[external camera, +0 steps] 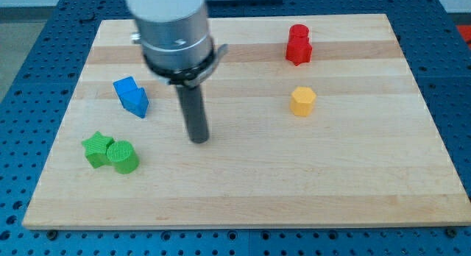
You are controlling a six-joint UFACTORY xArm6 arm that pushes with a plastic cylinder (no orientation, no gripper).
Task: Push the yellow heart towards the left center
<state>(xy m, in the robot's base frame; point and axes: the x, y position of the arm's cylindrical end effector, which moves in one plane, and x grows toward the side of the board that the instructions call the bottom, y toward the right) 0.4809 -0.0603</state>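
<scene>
The one yellow block (302,101) in view sits on the wooden board (294,182) right of centre; its shape is a hexagon. My tip (199,139) rests on the board left of centre, well to the left of the yellow block and a little lower in the view, not touching it. The tip stands between the blue block (131,96) and the yellow block, apart from both.
Two red blocks (298,45) touch each other near the view's top right. A green star-like block (96,149) and a green cylinder (123,157) touch at the view's lower left. The arm's grey housing (173,32) hangs over the board's top left.
</scene>
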